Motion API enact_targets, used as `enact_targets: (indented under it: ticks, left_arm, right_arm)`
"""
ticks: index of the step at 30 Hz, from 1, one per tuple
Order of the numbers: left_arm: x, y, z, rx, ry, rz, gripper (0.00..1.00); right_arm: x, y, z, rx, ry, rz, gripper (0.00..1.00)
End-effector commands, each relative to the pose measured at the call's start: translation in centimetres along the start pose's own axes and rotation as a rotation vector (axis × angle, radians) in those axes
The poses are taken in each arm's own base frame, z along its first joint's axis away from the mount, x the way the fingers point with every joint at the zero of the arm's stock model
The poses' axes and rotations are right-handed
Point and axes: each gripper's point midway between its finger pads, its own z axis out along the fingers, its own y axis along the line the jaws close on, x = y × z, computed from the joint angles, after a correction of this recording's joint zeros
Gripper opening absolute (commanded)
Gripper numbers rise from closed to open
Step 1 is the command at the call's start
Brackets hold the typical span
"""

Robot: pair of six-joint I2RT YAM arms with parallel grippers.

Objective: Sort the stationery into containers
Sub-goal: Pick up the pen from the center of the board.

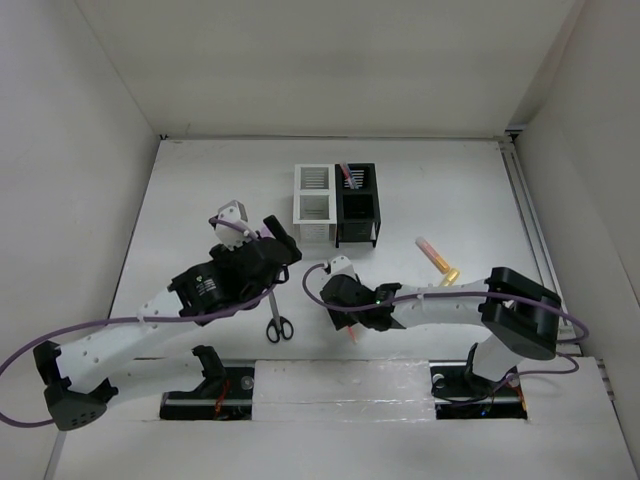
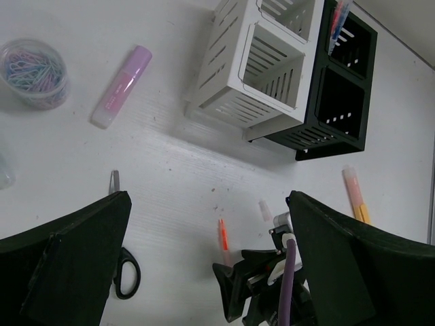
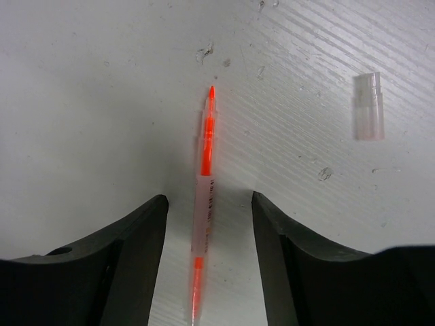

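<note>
Looking down through the right wrist camera, I have the right fingers [image 3: 129, 265] spread, one on each side of an orange pen [image 3: 204, 190] that lies flat on the worktop [image 3: 81, 81]. A gap shows between the pen and each finger, and its bare tip points away from the wrist. A clear cap [image 3: 369, 106] lies apart from the pen, off to its right in that view.

The two containers stand touching side by side towards the far part of the worktop, the white organizer [image 1: 313, 205] on the left and the black organizer [image 1: 358, 208] on the right. A slim reddish-pink pen [image 1: 347, 175] leans in the black one's far compartment. Its near compartment is too dark for me to read. Inside the white one's two compartments I see slatted walls.

My left fingers [image 2: 68, 265] are spread wide, hanging above the worktop and gripping nothing. Their camera shows a pink highlighter [image 2: 122, 85] lying left of the white organizer, with a round tub of coloured paper clips [image 2: 34, 71] to its left. The black-handled scissors [image 1: 278, 318] lie near the front edge between the two arms. A pink-and-yellow highlighter [image 1: 436, 258] lies right of the black organizer, well apart from it.
</note>
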Motion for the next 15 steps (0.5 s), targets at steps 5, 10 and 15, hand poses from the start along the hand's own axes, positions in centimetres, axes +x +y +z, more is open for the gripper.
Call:
enact_targets:
  ticks: [5,10,15]
  left_arm:
    - [-1.3,0.6,-0.4,-0.003,-0.047,-0.033,1.0]
    - [-1.3,1.1,-0.4,-0.013,-0.053,-0.035,1.0]
    - [-1.5,1.3,-0.5,-0.016,-0.061,-0.044,1.0]
  right_arm:
    - [1.2,0.6,0.6,0.005,0.032,-0.002,0.53]
    - [2.1,1.0,1.0,0.011,0.058,-0.029,0.24]
    - [2.6,0.7,1.1,0.027,0.082,-0.03,0.0]
